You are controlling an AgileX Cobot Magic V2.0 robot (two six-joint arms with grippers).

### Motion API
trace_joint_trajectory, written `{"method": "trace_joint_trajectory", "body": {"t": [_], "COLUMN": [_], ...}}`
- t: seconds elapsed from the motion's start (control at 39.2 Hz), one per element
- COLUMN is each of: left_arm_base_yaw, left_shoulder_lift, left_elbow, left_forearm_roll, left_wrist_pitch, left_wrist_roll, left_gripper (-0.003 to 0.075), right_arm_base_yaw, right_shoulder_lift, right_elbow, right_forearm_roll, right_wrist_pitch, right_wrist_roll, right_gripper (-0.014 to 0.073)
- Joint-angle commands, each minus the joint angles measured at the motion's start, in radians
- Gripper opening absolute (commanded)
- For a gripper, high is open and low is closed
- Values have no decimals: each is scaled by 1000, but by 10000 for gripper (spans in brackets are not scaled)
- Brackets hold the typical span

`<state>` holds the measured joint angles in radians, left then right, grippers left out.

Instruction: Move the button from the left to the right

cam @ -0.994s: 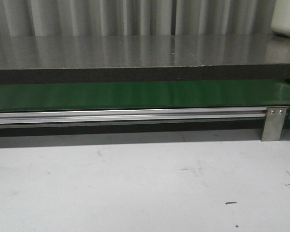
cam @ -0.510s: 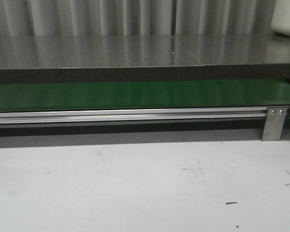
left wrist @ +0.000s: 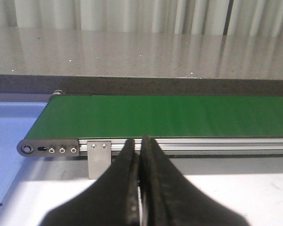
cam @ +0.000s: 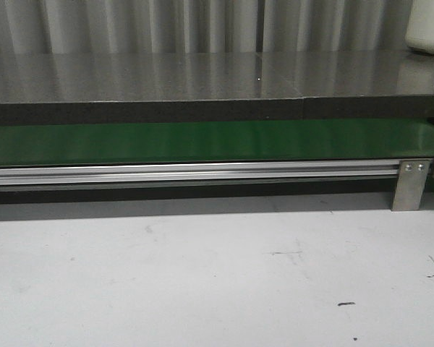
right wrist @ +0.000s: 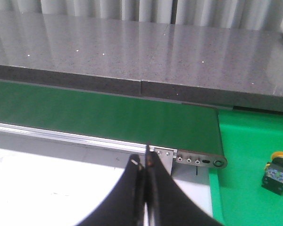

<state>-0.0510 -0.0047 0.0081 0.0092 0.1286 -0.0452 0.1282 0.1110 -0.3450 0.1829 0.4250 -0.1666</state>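
Note:
The button (right wrist: pixel 276 172), a small black box with a round yellow cap, stands on a bright green surface (right wrist: pixel 245 155) past the belt's roller end in the right wrist view. My right gripper (right wrist: pixel 144 165) is shut and empty, over the white table short of the belt's rail, well apart from the button. In the left wrist view my left gripper (left wrist: pixel 139 147) is shut with nothing in it, in front of the green belt (left wrist: pixel 170 115) near its other end. Neither the button nor any gripper shows in the front view.
The green belt (cam: pixel 202 141) runs across on an aluminium rail (cam: pixel 188 172) with a metal bracket (cam: pixel 410 184). A grey stone counter (cam: pixel 202 76) lies behind it. A blue surface (left wrist: pixel 9 127) lies off the belt's left end. A white container (cam: pixel 428 25) stands at the back right.

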Motion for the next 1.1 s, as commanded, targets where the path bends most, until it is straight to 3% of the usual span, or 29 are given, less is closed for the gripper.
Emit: {"method": "trace_joint_trajectory", "body": {"t": [0.0,0.46,0.76,0.92,1.07], "left_arm_base_yaw": [4,4,4,4,4], "left_shoulder_lift": [-19,-19,-18,-18,-18], "left_elbow": [29,29,29,29,29], "left_forearm_roll": [-9,-9,-9,-9,-9], "left_wrist_pitch": [-84,-84,-84,-84,-84], "left_wrist_roll": [2,2,2,2,2], "left_gripper": [-21,-21,-21,-21,-21], "right_arm_base_yaw": [1,1,-45,-64,-64], "right_shoulder_lift": [10,10,4,-42,-128], "right_elbow": [-25,-14,254,355,364], "right_forearm_roll": [3,3,3,3,-10], "right_wrist_pitch": [-77,-82,-374,-390,-311], "right_wrist_roll": [-7,-7,-7,-7,-8], "right_gripper": [-68,-68,-68,-68,-68]}}
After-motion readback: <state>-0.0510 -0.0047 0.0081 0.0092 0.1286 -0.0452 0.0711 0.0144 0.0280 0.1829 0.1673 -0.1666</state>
